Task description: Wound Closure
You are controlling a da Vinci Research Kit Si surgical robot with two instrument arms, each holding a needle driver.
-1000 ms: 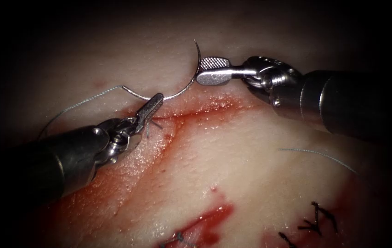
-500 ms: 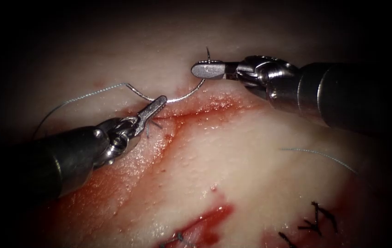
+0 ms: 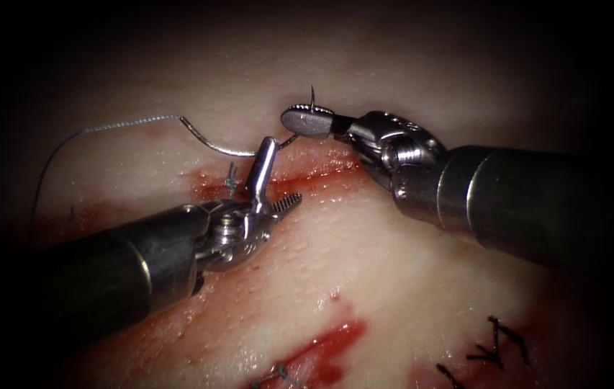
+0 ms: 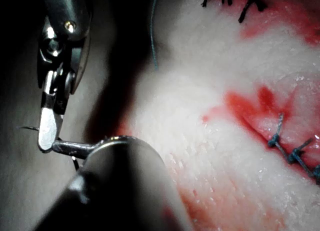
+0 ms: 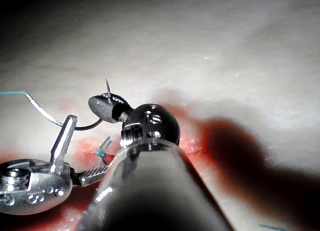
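Handover looks done: right tool (image 3: 307,120) clenched near the needle (image 3: 278,144) tip, left tool (image 3: 272,173) released, cut (image 3: 321,173) mostly unstitched.

Dark vignette ringing the endoscope view, light pooled brightest at the centre, fading to black at every edge, no walls, floor, furniture or windows discernible

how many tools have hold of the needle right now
1. The right tool is shut on the needle near its tip, above the cut. The left tool stands open beside the needle's mid-curve and holds nothing. The needle is out of the tissue, thread trailing left.
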